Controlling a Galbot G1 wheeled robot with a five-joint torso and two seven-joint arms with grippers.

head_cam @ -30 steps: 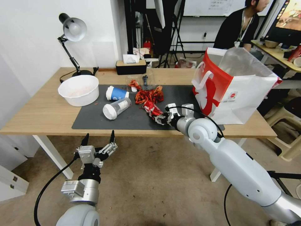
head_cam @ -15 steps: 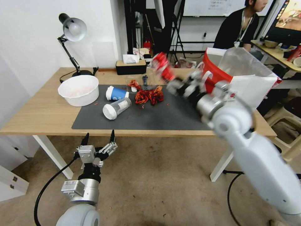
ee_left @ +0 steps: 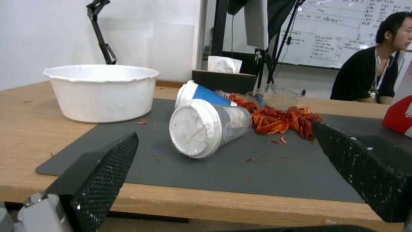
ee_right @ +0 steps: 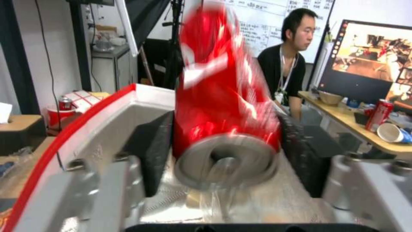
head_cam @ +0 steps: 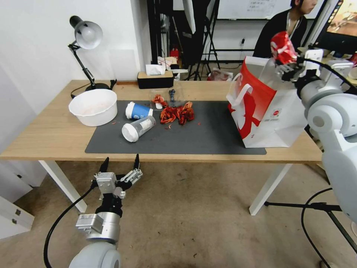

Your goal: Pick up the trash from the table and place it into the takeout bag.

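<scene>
Up in the upper right of the head view, the right gripper [head_cam: 285, 67] was clenched around the crushed red can [head_cam: 282, 47], holding it above the open top of the takeout bag [head_cam: 273, 108]. From the right wrist view the can [ee_right: 223, 96] sat squeezed between two dark padded fingers [ee_right: 152, 151], its dented silver end facing the camera and the bag's red edge and silvery lining just below it. The bag itself was a boxy paper thing, white with a red side and white loop handles, standing at the right end of the table [head_cam: 52, 137] with one corner on the grey mat [head_cam: 208, 137].

Nothing stood between the can and the bag's mouth. Left of the bag the mat showed a bare stretch, then a heap of shredded red scraps [head_cam: 177, 113] near the middle. Just beside that lay a clear cup with a white lid [head_cam: 138, 128] tipped on its side, and a blue paper cup [head_cam: 138, 110] also on its side behind it. A round white bowl [head_cam: 93, 107] sat on bare wood at the mat's left edge, with a black desk lamp [head_cam: 86, 37] behind it and a tissue box [head_cam: 155, 78] at the far edge.

Low in the lower left of the head view, the left gripper [head_cam: 119, 163] was held in front of the table's front edge, its textured black fingers [ee_left: 103, 170] spread wide and holding nothing.
</scene>
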